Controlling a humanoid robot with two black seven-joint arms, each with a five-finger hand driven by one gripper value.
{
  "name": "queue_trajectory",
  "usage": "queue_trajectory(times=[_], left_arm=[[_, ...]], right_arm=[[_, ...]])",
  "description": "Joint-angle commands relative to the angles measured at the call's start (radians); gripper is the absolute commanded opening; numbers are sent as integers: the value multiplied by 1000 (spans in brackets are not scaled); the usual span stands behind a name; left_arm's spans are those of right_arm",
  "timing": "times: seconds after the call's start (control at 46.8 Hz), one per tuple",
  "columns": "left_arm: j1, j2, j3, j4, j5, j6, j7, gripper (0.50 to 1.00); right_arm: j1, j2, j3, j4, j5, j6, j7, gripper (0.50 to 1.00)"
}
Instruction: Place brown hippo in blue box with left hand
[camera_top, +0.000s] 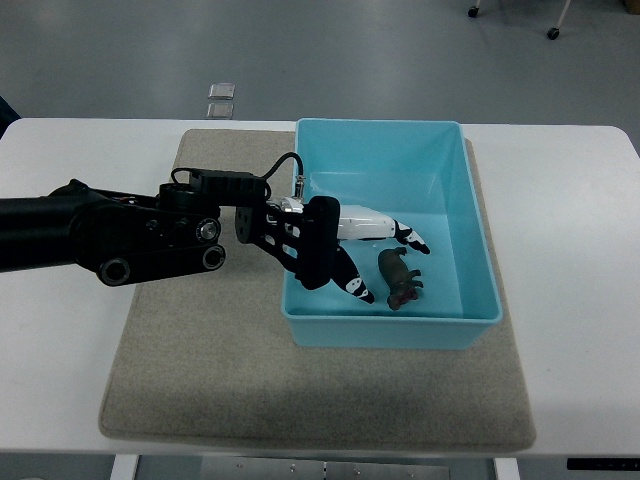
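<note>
The brown hippo (399, 279) lies on the floor of the blue box (470, 200), near its front wall. My left hand (372, 252) reaches over the box's left wall from the picture's left, its fingers (410, 238) spread and holding nothing. The fingertips sit just left of and above the hippo, apart from it. The right arm is out of view.
The blue box stands on a grey mat (200, 370) on a white table (570, 300). Two small silver clips (220, 100) lie on the floor beyond the table's far edge.
</note>
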Motion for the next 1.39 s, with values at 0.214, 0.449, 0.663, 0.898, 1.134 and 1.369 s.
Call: queue_trajectory(times=[0.214, 0.449, 0.663, 0.898, 1.134, 1.369], left_arm=[[9, 14, -137, 37, -37, 121, 0, 994], [50, 46, -292, 40, -289, 190, -2, 994], [130, 111, -389, 46, -523, 259, -84, 992], [230, 131, -464, 117, -804, 345, -232, 992], [311, 131, -582, 171, -953, 386, -250, 994], [414, 125, -737, 210, -1019, 386, -250, 994]], right_arm=[[0, 0, 0, 0, 0, 0, 0, 936], [0, 0, 0, 0, 0, 0, 0, 936], [0, 0, 0, 0, 0, 0, 0, 936], [0, 0, 0, 0, 0, 0, 0, 936], [0, 0, 0, 0, 0, 0, 0, 936], [0, 0, 0, 0, 0, 0, 0, 936]])
